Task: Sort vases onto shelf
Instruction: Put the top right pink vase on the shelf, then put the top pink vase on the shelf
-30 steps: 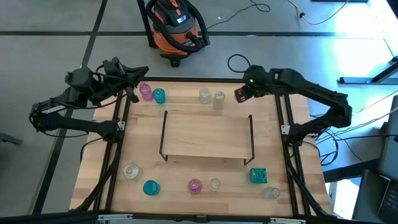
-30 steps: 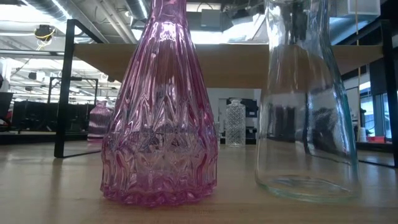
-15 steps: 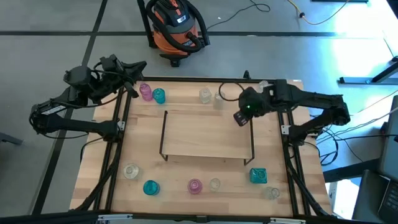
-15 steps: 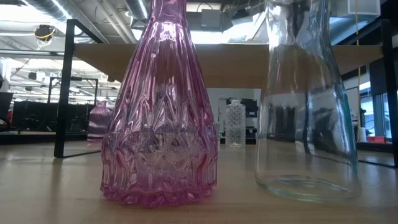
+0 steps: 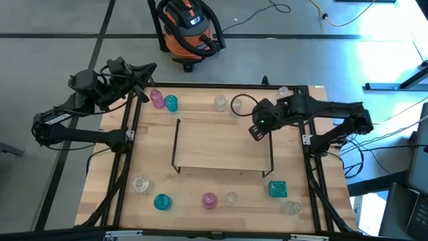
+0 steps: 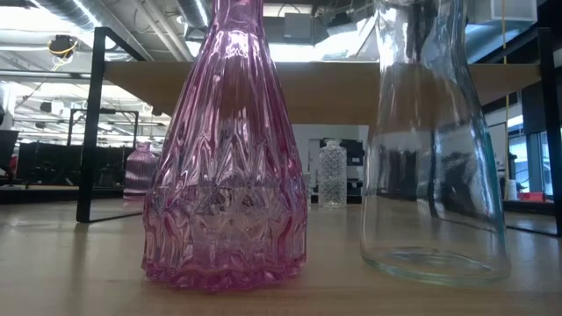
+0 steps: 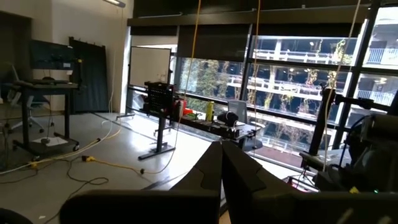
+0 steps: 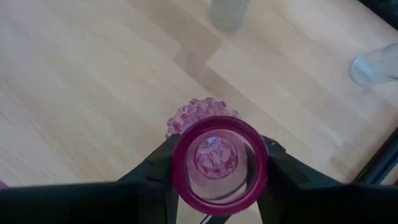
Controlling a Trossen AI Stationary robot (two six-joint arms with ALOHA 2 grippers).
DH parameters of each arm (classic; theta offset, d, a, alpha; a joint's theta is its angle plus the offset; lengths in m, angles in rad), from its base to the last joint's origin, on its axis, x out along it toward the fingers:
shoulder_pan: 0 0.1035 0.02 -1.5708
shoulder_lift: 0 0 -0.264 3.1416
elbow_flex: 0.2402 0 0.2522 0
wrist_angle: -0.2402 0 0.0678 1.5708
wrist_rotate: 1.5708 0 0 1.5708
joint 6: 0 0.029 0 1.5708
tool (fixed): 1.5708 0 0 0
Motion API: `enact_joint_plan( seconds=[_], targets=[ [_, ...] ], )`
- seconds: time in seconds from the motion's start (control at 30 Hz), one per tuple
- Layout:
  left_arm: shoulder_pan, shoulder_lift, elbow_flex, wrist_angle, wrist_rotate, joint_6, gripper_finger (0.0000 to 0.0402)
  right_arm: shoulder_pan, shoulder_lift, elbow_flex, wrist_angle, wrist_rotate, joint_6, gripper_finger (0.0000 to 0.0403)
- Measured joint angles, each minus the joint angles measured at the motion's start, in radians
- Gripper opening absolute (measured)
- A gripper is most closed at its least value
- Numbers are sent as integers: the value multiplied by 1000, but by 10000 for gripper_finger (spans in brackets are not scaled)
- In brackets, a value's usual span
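One pink vase [image 8: 219,160] between right fingers [image 8: 155,171].

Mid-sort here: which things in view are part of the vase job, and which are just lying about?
Job:
- shelf
- pink vase held by the right gripper over the shelf's right end
- vases on the table: far row, near row

Lying about:
- orange shop vacuum
- floor cables
- left gripper, shut at the far-left corner
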Motion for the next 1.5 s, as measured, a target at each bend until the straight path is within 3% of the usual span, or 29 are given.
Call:
enact_joint_plan(
  seconds=[0.27,0.67,1.03,1.5],
  targets=[
    [0,0,0,0,0,0,0,1,16,2,1,-27,-41,137],
    [0,0,0,0,0,0,0,0,17,0,1,-45,-65,199],
    [0,0,0,0,2,0,0,0,2,10,25,-91,-71,211],
    [0,0,0,-12,3,0,0,-2,1,197,-41,15,-70,211]
  ],
)
